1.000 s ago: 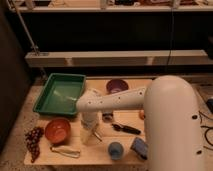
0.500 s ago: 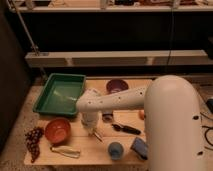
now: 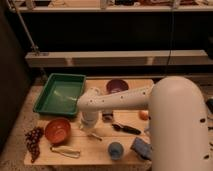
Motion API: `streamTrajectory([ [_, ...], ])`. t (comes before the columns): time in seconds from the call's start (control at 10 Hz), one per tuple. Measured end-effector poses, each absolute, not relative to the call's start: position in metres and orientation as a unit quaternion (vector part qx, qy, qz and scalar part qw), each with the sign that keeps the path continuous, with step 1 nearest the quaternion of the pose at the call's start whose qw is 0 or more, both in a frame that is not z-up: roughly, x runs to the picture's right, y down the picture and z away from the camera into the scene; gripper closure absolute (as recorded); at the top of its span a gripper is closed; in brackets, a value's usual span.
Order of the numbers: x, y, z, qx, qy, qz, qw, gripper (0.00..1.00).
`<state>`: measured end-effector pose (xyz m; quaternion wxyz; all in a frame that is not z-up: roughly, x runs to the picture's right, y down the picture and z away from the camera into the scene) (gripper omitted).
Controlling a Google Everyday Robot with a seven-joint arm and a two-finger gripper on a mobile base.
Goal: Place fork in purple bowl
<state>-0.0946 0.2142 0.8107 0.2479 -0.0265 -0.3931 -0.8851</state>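
Observation:
The fork (image 3: pixel 94 134) is a thin pale sliver lying on the wooden table (image 3: pixel 100 145), just right of the orange-red bowl. My gripper (image 3: pixel 89 126) hangs straight down from the white wrist (image 3: pixel 90 106) and is shut at the fork's upper left end, down at table height. The rest of the fork sticks out to the lower right. The purple bowl (image 3: pixel 117 86) stands at the back of the table, up and to the right of the gripper, partly behind the arm.
A green tray (image 3: pixel 60 92) fills the back left. An orange-red bowl (image 3: pixel 57 130), dark grapes (image 3: pixel 33 142) and a curved yellowish-handled tool (image 3: pixel 65 151) lie front left. A black-handled utensil (image 3: pixel 126 128), a blue cup (image 3: pixel 116 149) and an orange fruit (image 3: pixel 144 115) sit to the right.
The gripper has stayed down over the fork and its fingers have closed. The arm has barely shifted otherwise, and the other objects have stayed put.

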Motion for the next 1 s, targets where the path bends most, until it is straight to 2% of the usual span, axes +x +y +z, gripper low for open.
streamTrajectory([
  [0.3, -0.080, 0.157, 0.783, 0.011, -0.395, -0.882, 0.256, 0.99],
  [0.6, -0.068, 0.110, 0.785, 0.033, -0.393, -0.880, 0.264, 0.99],
  [1.0, -0.065, 0.106, 0.785, 0.032, -0.392, -0.881, 0.263, 0.99],
])
